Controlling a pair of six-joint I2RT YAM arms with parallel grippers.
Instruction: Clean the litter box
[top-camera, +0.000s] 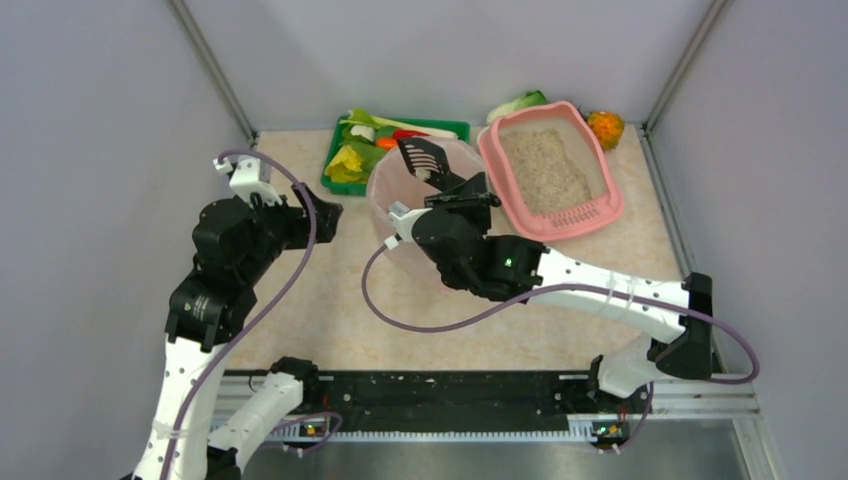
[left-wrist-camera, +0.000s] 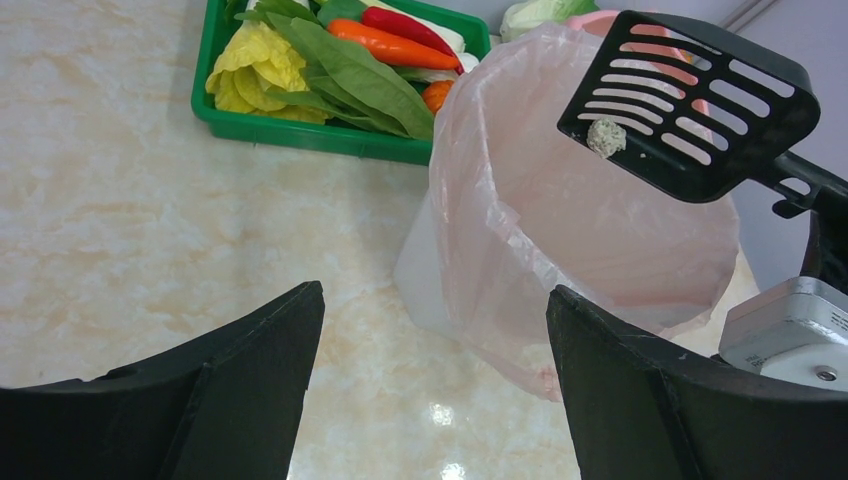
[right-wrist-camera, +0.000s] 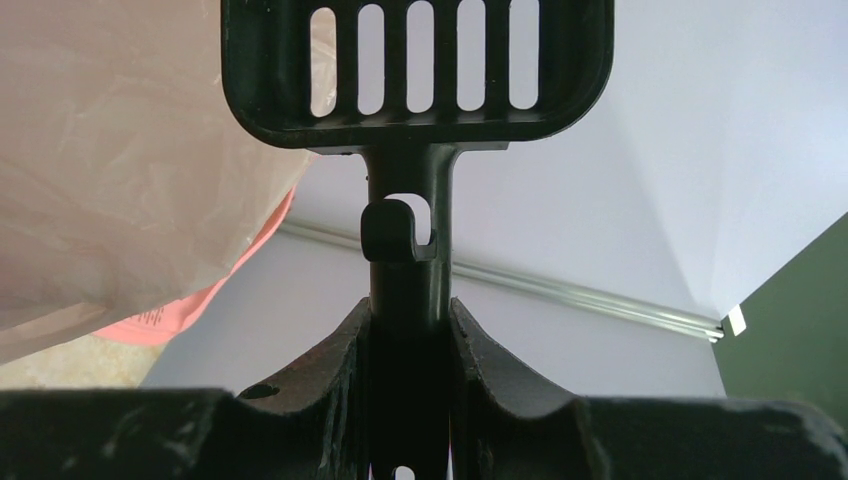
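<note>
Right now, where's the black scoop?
Top view, centre: the black scoop is held in the right hand above the bag-lined bin, between the green tray on its left and the litter box on its right.

The surface carries one litter box (top-camera: 514, 180), one green tray (left-wrist-camera: 300, 135), one bag-lined bin (left-wrist-camera: 560, 230), one leafy green (top-camera: 520, 103) and one orange item (top-camera: 605, 127). There is one scoop (left-wrist-camera: 680, 170) bearing one clump (left-wrist-camera: 606, 138), plus one left pincer (left-wrist-camera: 432, 300) and one right pincer (right-wrist-camera: 408, 320).

Your stock: litter box (top-camera: 585, 216), pink, with beige litter (top-camera: 545, 170); scoop (left-wrist-camera: 665, 165), black, slotted. Bin liner (left-wrist-camera: 560, 220) translucent pink, tray (left-wrist-camera: 300, 132) green, counter (left-wrist-camera: 130, 230) cream-marbled.
</note>
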